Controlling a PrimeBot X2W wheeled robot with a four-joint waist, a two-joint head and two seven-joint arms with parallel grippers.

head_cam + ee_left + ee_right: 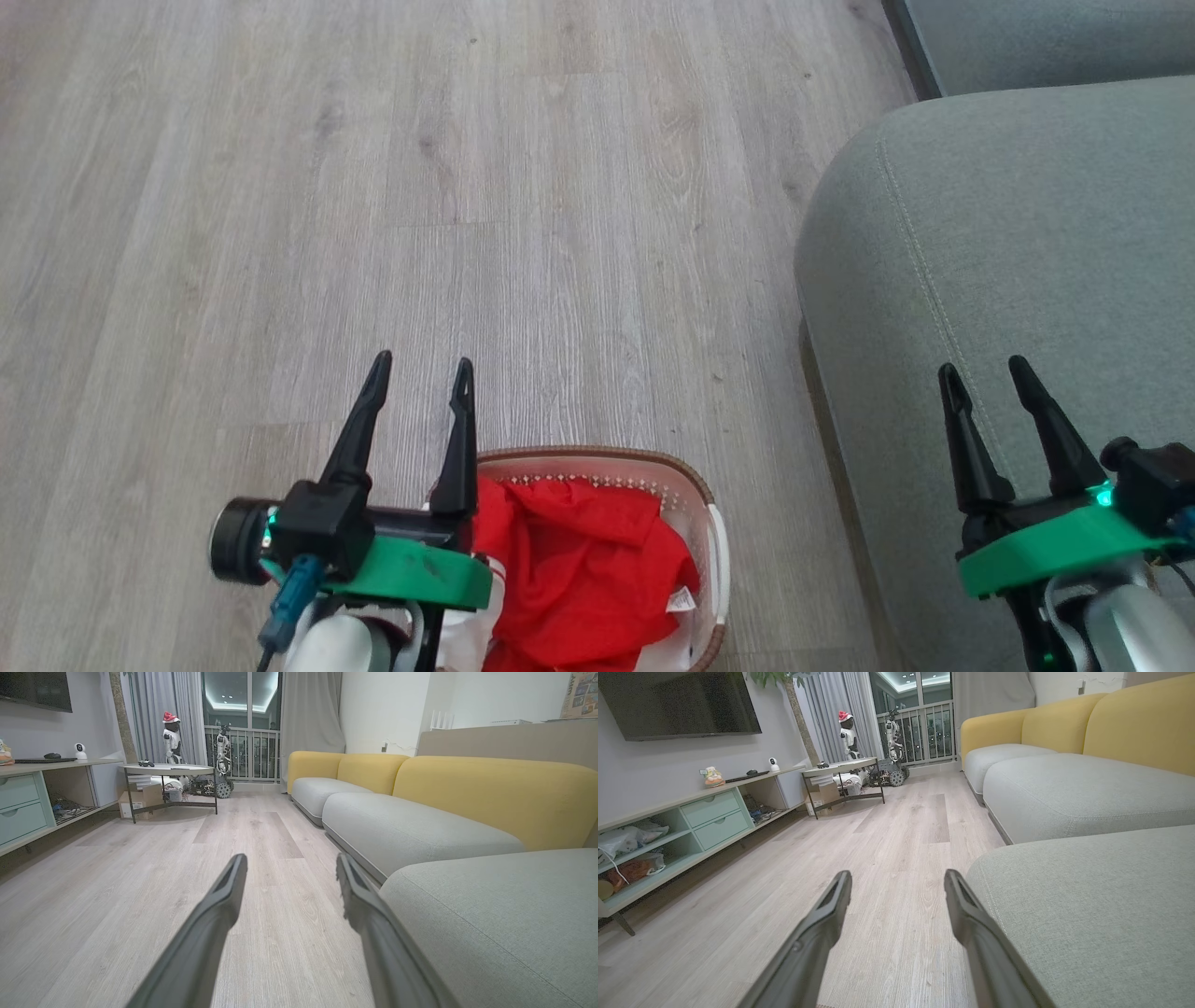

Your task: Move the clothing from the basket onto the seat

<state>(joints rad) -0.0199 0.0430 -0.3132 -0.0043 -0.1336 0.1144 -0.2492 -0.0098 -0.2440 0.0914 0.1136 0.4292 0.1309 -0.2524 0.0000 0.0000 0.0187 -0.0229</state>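
The dark two-fingered left gripper (422, 366), parted and empty, is held at lower left beside the small oval cream-white perforated plastic basket (693, 495).
The bright red soft clothing (579, 569) is seen crumpled inside it at bottom centre; judged light, limp and unbreakable, it is best pinched at a raised fold on top. The large grey-green upholstered seat (1027, 233) is found just to the right, with the right gripper (982, 367) parted and empty before it.

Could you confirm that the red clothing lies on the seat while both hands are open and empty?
Not quite: the head view shows the clothing in the basket, not on the seat. The left hand and right hand are open and empty.
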